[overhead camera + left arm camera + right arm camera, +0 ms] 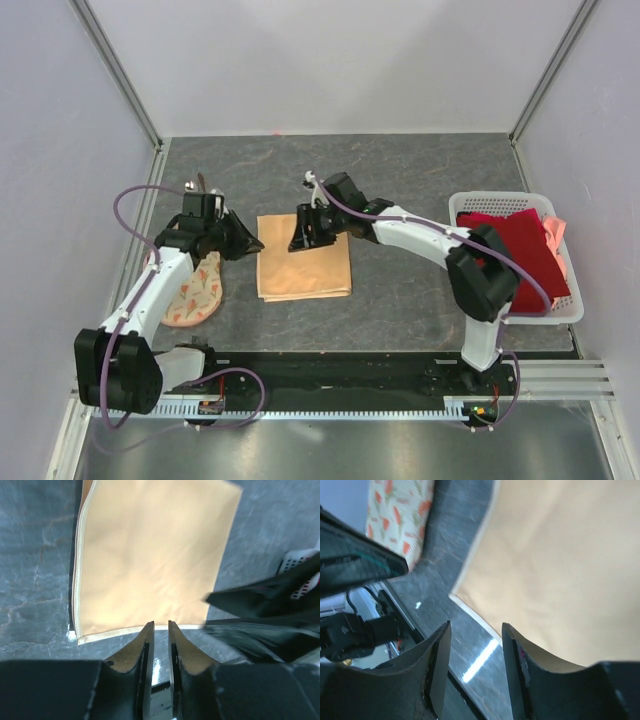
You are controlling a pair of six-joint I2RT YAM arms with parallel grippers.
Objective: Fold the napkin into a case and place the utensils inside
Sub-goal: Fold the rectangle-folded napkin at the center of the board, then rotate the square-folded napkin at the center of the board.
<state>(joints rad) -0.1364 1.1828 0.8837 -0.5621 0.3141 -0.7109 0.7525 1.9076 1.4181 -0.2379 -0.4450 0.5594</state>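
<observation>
Napkin: the peach-orange napkin lay flat near the middle of the table, folded to a rough rectangle. It was not yet a narrow case.
Left claw: the left gripper hung above the napkin's 9 to 10 o'clock edge. Its fingers stood a narrow slit apart with nothing between them.
Right claw: the right gripper hung over the napkin's middle. Its jaws were clearly apart and empty, with bare table and the hem showing in the gap.
Utensils: the utensils lay at 10 o'clock from the napkin, beyond the left arm. They were small and partly hidden.
Risk, fold: the cloth looked soft and slightly slick. A pinch that caught only the top layer would likely peel the fold open rather than carry it over.
Risk, drag: with neither claw holding the cloth down, a one-sided pull could slide the whole napkin toward the printed round cloth at 8 o'clock.
Risk, arms: both claws worked close together, so a crossing reach might make them collide.
Surface: the table was dark grey and mottled like stone, with a glossy sheen.
Room: pale plain walls on metal posts closed in the table. A white lattice basket at 3 o'clock held a dark red cloth.
</observation>
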